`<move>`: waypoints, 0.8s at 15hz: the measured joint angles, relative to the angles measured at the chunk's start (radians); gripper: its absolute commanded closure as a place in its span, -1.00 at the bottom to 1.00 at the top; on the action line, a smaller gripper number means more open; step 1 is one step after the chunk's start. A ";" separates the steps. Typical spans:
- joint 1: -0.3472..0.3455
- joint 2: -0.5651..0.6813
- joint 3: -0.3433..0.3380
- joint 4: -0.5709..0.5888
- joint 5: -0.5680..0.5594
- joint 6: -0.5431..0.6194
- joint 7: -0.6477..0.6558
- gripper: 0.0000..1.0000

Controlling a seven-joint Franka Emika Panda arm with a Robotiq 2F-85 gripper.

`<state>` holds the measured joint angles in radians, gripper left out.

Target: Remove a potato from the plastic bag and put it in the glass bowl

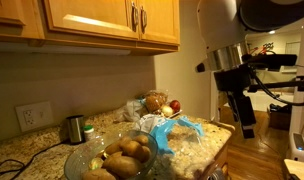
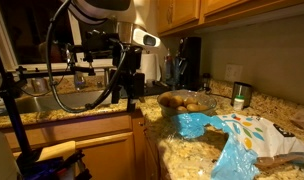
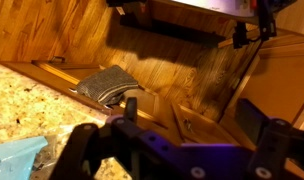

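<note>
A glass bowl [image 1: 92, 160] with several potatoes [image 1: 127, 153] in it stands on the granite counter; it also shows in an exterior view [image 2: 174, 99]. The blue and white plastic bag [image 1: 178, 131] lies crumpled next to it and shows in both exterior views [image 2: 232, 135]. My gripper [image 1: 238, 112] hangs beyond the counter's edge, apart from bag and bowl, and shows in both exterior views [image 2: 123, 95]. In the wrist view the gripper [image 3: 192, 112] is open and empty above the wood floor, with a corner of the bag [image 3: 17, 155] at the lower left.
A metal cup [image 1: 75, 128] and a pile of produce [image 1: 157, 103] stand at the back of the counter. A sink [image 2: 52, 102] and a dark appliance [image 2: 187, 60] are nearby. A grey towel hangs on the cabinet front below the counter's edge.
</note>
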<state>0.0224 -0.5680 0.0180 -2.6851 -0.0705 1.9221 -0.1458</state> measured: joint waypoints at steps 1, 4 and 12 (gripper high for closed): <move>0.000 0.000 0.000 0.000 0.000 0.000 0.000 -1.00; 0.000 0.001 0.000 0.000 -0.003 0.025 -0.001 -1.00; -0.020 0.096 -0.019 0.046 -0.068 0.182 -0.001 -1.00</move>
<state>0.0024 -0.4721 -0.0007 -2.6390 -0.1384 2.1039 -0.1464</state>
